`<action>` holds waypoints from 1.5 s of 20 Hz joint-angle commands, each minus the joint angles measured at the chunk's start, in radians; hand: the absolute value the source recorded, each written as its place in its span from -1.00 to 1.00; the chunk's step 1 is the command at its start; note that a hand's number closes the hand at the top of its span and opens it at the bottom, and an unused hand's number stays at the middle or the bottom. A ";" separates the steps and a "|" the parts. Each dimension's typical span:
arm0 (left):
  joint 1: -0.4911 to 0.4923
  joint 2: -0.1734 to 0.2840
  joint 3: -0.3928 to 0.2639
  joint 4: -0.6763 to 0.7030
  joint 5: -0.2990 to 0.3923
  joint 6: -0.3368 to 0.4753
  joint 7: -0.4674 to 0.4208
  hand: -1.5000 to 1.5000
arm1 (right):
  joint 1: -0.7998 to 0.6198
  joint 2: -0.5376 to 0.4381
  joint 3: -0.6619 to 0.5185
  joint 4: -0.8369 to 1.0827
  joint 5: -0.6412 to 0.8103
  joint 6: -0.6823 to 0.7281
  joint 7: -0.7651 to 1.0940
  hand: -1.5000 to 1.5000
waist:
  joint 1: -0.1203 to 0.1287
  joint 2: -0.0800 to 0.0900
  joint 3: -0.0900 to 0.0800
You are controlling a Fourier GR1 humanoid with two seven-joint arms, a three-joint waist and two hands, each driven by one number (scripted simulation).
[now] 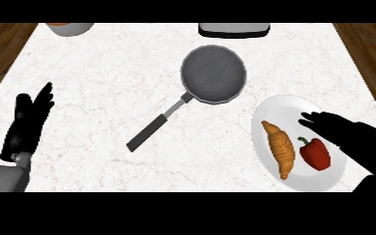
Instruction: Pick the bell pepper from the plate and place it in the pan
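i see the red pepper (315, 154) lying on the white plate (283, 109) beside a croissant (281, 148), well apart from the pan (214, 74). my right hand (345, 133) hovers over the plate with fingers straight, holding nothing; the left hand (28, 122) rests open at the left edge.

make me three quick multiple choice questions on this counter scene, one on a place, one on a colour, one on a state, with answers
1. Where is the bell pepper?
A. in the pan
B. on the plate
C. on the bare counter

2. What colour is the bell pepper?
A. red
B. green
C. yellow

3. What is in the pan?
A. the croissant
B. the pepper
C. nothing

Answers:
1 B, it lies on the white plate beside the croissant.
2 A, its body is red with a green stem.
3 C, only the pan's dark inside shows.
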 commanded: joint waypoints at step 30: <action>-0.011 -0.124 0.173 -0.004 -0.184 -0.129 0.010 0.00 | -0.131 0.312 -0.048 0.413 0.473 -0.062 -0.155 -1.00 | 0.004 0.001 0.000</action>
